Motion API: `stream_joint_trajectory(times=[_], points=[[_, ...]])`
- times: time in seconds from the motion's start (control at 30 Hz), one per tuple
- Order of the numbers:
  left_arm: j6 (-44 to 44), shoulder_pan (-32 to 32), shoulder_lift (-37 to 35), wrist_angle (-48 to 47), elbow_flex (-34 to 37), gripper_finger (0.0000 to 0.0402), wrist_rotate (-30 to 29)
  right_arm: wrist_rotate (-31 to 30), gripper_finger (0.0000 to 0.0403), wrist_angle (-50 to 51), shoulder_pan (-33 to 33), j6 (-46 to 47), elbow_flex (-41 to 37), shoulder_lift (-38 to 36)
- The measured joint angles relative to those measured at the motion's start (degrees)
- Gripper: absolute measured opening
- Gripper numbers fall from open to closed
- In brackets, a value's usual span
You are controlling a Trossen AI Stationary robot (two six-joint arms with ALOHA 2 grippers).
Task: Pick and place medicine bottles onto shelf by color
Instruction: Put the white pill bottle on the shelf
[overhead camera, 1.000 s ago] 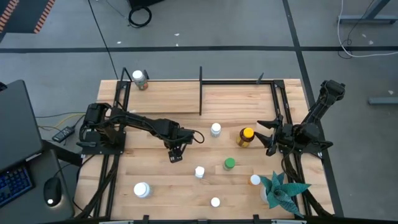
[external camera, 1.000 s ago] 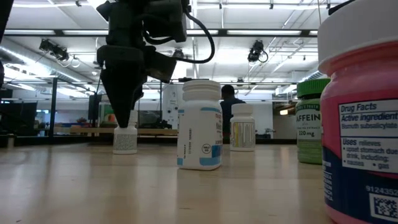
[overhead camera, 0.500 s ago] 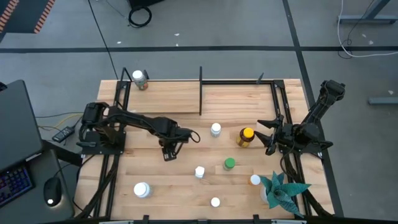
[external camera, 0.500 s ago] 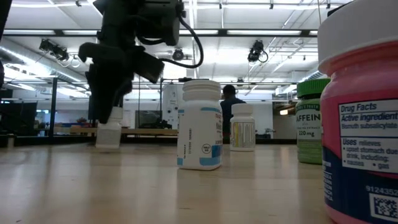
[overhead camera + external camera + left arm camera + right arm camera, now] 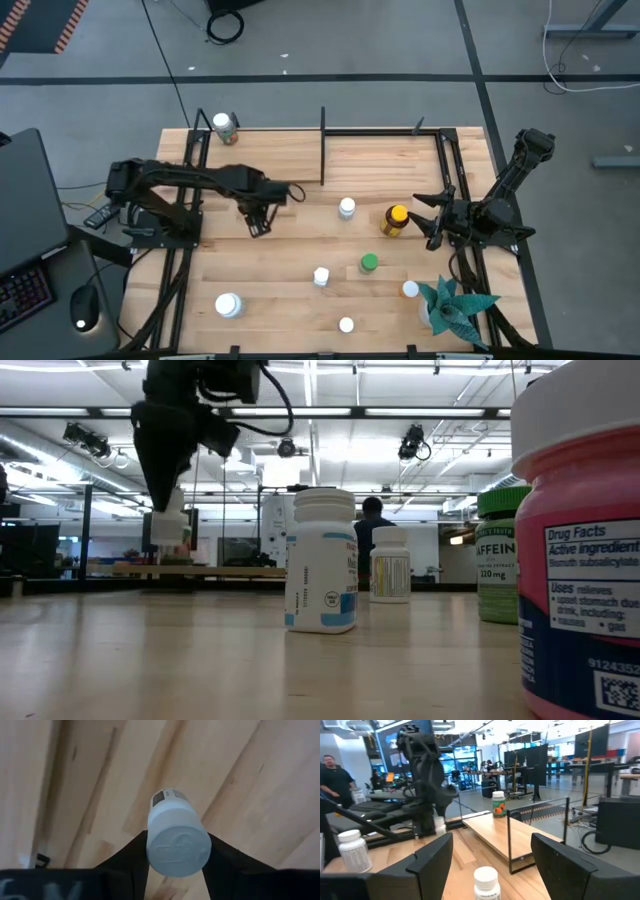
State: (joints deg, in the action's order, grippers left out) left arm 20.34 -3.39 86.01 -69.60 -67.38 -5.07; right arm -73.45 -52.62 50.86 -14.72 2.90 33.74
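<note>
Since a second ago your left claw (image 5: 257,226) has carried the white-capped bottle (image 5: 175,838) back toward the shelf (image 5: 385,157) side and lifted it clear of the surface (image 5: 290,290). Its fingers are clamped on the sides of the cap, and the bottle seems roughly upright in the low view. Your right claw (image 5: 428,217) waits spread wide beside the amber bottle (image 5: 395,219), gripping nothing. 1 bottle with an orange band (image 5: 225,127) already stands on the shelf's left end.

Bare tabletop (image 5: 250,255) lies under the left hand (image 5: 258,222); black divider (image 5: 322,148) stands beyond.
</note>
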Motion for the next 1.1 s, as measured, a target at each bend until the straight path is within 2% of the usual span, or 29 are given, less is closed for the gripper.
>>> stream_joint_trajectory(times=[0.2,0.4,0.53,0.77,0.93,1.1], points=[[-0.44,-4.93,-8.69,1.02,4.10,0.0156,-1.35,0.00,0.0275,-0.02,-0.01,0.14,0.00,0.00],[-1.38,-14.44,-14.55,1.05,11.42,0.0151,-1.39,0.01,0.0275,-0.15,-0.01,0.66,0.00,0.00],[-1.54,-20.73,-15.69,2.02,11.79,0.0160,-2.79,-0.24,0.0275,-0.16,-0.05,0.61,0.00,0.02],[-3.72,-31.41,-15.10,3.84,11.79,0.0149,-3.31,-0.41,0.0274,-0.19,-0.10,-0.61,0.00,0.01],[-4.65,-39.17,-14.75,4.72,11.78,0.0164,-3.24,-0.41,0.0274,-0.19,-0.10,-1.94,0.00,0.02],[-9.73,-43.20,-14.75,8.43,11.77,0.0157,0.01,-0.41,0.0274,-0.19,-0.10,-2.41,0.00,0.01]])
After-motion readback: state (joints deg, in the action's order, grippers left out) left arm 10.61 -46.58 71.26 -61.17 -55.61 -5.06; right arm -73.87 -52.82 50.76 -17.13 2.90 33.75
